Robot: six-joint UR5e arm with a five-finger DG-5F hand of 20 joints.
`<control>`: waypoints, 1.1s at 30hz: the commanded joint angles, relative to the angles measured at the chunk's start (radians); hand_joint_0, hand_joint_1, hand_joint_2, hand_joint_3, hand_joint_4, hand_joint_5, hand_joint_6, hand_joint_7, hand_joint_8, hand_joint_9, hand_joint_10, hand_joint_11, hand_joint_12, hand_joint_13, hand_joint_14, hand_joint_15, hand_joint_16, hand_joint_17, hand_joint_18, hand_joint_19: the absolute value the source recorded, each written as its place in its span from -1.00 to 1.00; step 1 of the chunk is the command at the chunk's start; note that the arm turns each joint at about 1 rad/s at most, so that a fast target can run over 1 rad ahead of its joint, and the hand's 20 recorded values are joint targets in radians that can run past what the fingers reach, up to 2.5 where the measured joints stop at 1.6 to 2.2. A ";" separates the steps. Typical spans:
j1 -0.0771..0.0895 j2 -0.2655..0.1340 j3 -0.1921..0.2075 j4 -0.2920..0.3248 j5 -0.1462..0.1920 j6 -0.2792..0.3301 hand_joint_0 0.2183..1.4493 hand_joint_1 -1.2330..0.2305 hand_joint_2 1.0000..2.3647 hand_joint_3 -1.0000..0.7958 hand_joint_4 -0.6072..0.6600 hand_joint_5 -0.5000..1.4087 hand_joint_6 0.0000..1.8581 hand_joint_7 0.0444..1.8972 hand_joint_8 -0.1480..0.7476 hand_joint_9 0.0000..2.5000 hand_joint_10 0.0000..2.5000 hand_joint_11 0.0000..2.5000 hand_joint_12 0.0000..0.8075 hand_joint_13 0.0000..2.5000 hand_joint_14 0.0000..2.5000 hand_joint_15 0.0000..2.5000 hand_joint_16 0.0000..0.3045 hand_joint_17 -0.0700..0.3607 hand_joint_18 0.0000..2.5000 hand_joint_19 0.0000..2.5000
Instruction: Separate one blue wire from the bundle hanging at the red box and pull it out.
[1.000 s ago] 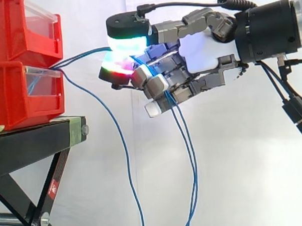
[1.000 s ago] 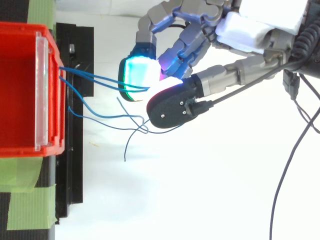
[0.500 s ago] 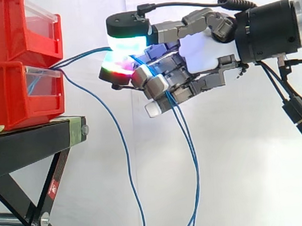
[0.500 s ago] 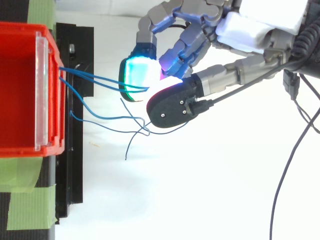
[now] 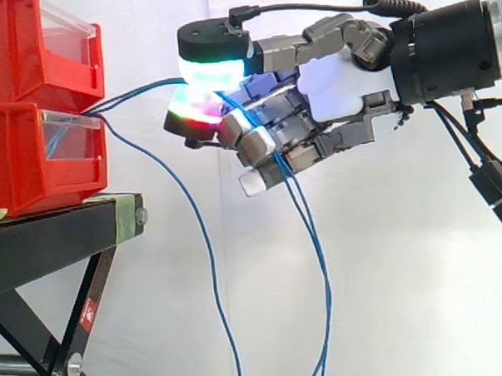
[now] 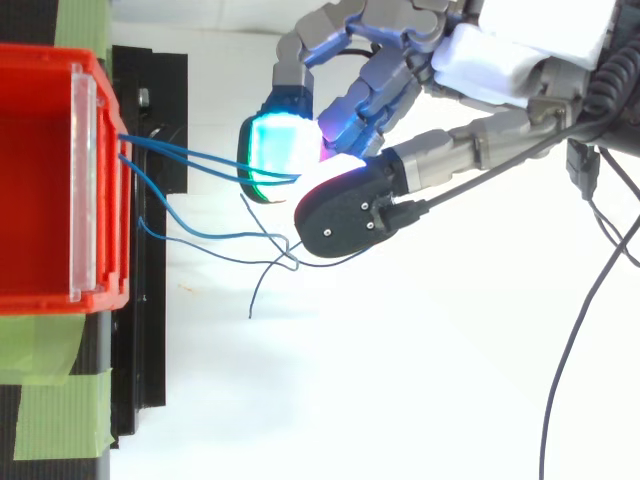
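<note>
Several thin blue wires [image 5: 139, 95] run from the front of the lower red bin [image 5: 33, 156] rightward into my hand [image 5: 330, 93]. The hand hangs in the air right of the bins, its fingers curled and its glowing pads [image 5: 213, 73] pinched on the blue wires. Below the curled fingers the pinched wires [image 5: 312, 260] hang down in long loops. Another blue wire [image 5: 190, 232] sags from the bin straight down, free of the hand. From above, the wires [image 6: 190, 155] leave the bin's edge [image 6: 95, 180] and meet the hand [image 6: 350, 205], with loose strands [image 6: 255, 250] trailing beneath.
Two red bins [image 5: 36, 47] are stacked on a black stand [image 5: 61, 238] with green tape [image 6: 50, 400] at its edge. A white curtain hangs behind. Open space lies below and right of the hand.
The hand has barely shifted. The hanging loops below it sway slightly, and in the top view a loose strand near the stand has moved a little.
</note>
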 commanded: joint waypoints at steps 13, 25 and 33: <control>0.002 -0.001 0.000 0.000 0.000 0.000 -0.35 -0.49 -1.00 -0.44 0.31 -0.73 -0.03 -0.03 0.10 -0.26 -0.99 0.05 0.09 -0.14 -0.98 -0.09 -0.62 -0.07 -0.39 -0.49; 0.000 -0.001 0.000 0.000 0.000 0.000 -0.35 -0.26 -0.97 -0.20 0.29 -0.71 -0.02 -0.01 0.12 -0.17 -0.99 0.06 0.08 -0.08 -0.98 -0.08 -0.62 -0.07 -0.36 -0.46; 0.002 -0.001 0.000 0.000 0.000 0.000 -0.33 -0.36 -0.98 -0.20 0.29 -0.72 -0.02 -0.01 0.11 -0.18 -0.99 0.07 0.08 -0.09 -0.98 -0.07 -0.62 -0.07 -0.36 -0.46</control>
